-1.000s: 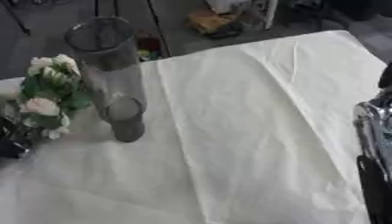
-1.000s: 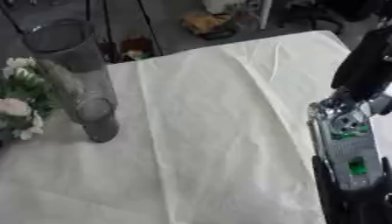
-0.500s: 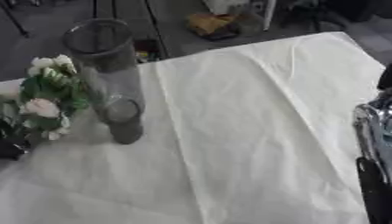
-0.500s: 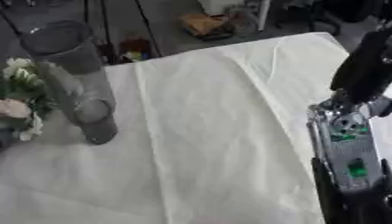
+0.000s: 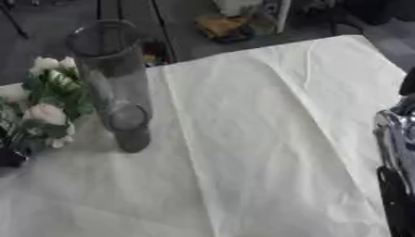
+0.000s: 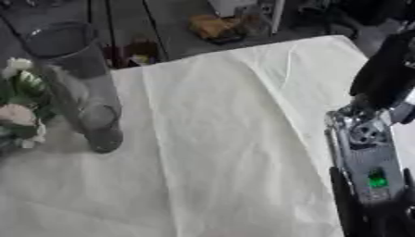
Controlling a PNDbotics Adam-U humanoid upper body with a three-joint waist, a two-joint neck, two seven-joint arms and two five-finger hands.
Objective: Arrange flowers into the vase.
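Flowers [image 5: 45, 109] and tall glass vase [image 5: 110, 69] are far left, well apart from right hand [image 6: 373, 185]; finger state cannot be told

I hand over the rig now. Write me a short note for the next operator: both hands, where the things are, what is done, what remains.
Left hand: only its black edge in view, at the far left. Right arm hangs along the right edge, silver and black; its hand's fingers cannot be made out.
Tall clear vase stands upright at the far left of the white tablecloth, with no flowers inside.
Flowers, white and pale pink with green leaves, are held bunched by the left hand, left of the vase, at the picture's left edge.
Done: flowers held in the left hand.
Left: put the flowers into the vase.
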